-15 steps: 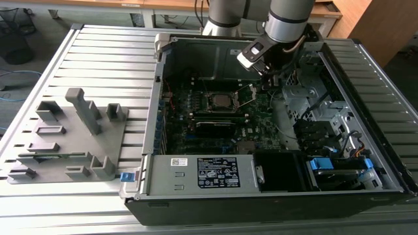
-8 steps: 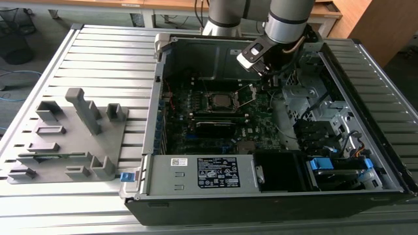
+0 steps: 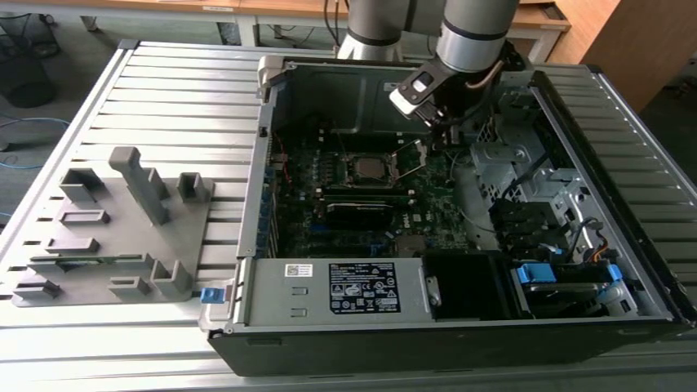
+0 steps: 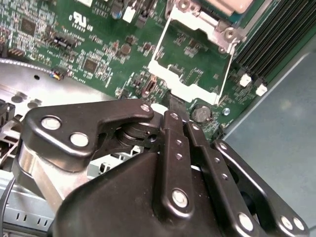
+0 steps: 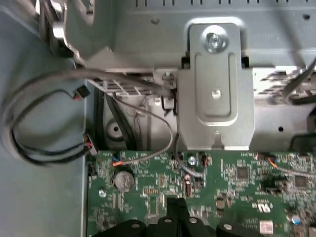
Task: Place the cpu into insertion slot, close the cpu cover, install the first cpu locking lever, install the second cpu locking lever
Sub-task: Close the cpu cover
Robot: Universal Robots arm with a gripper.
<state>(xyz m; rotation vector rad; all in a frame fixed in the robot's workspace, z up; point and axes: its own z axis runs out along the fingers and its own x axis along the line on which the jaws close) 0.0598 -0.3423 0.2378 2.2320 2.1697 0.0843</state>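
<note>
A slatted metal surface (image 3: pixel 642 106) carries an open computer case (image 3: pixel 436 347), lying on its side with its inside facing up. On the exterior view's left, beside the case, sits a grey fixture plate (image 3: pixel 120 261) with upright blocks on it. The robot arm (image 3: pixel 476 28) reaches down into the far part of the case. A labelled power supply box (image 3: pixel 348 290) fills the near edge of the case, and the green motherboard (image 3: pixel 316 188) lies behind it.

The end effector (image 3: pixel 441 122) hangs low over the board, just to the exterior view's right of the socket area. In both wrist views its black fingers (image 4: pixel 174 148) look drawn together at the tip, and I can see nothing caught between them. In the second wrist view the tip of the end effector (image 4: pixel 177 111) sits right at the free edge of the cpu cover (image 4: pixel 200 91); I cannot tell whether it touches.

The cover, a thin silvery frame with a square window, is swung open away from the insertion slot (image 3: pixel 348 159) and lies out over the board (image 3: pixel 410 155). The cpu (image 3: pixel 370 170) is seated flat in the slot, its dull metal top uncovered. A coin cell battery (image 4: pixel 200 114) sits on the board just beside the fingertips.
</note>
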